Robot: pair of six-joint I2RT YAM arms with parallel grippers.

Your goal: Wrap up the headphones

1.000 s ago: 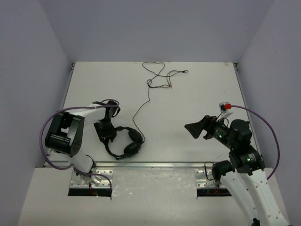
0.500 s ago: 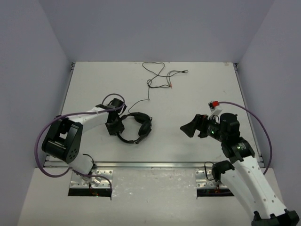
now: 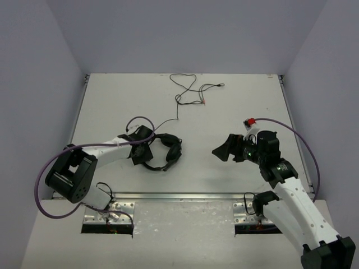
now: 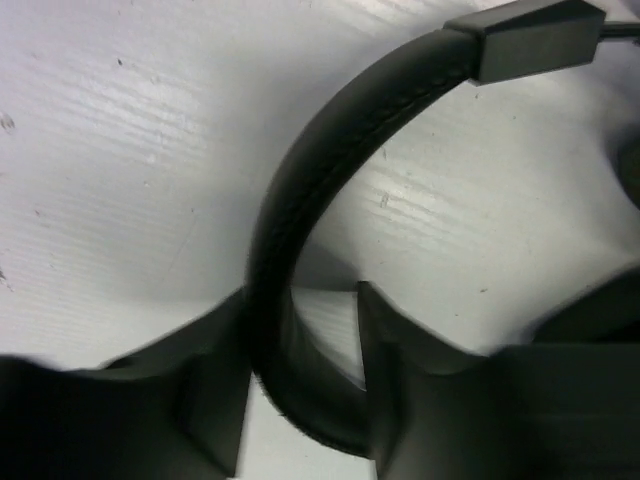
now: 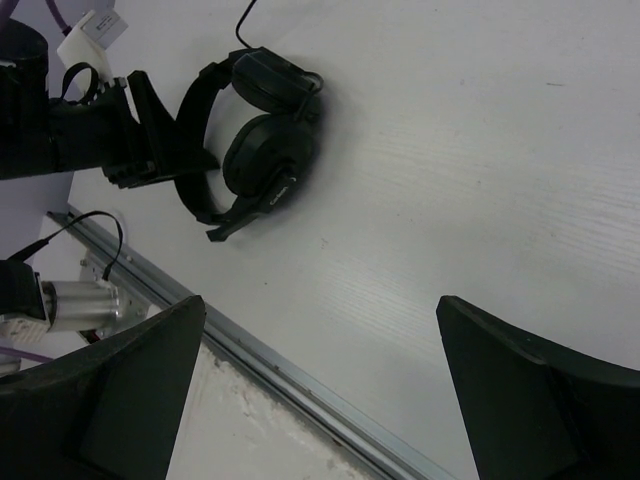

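One black headset (image 3: 171, 150) (two padded earcups (image 5: 265, 155), one thin cable (image 3: 177, 111)) lies on one white table (image 3: 235, 106). Two robot arms flank the headset: left arm (image 3: 106, 150), right arm (image 3: 291, 190). Two grippers: left gripper (image 4: 300, 390), right gripper (image 3: 221, 150). Two purple cables (image 3: 39, 179).

Soft, even light from above; table (image 3: 235, 106) bright. Faint shadow right beside headphones (image 4: 300, 195). L wrist view: fingers (image 4: 205, 400) below headphones v. dark, blurry, out of focus.
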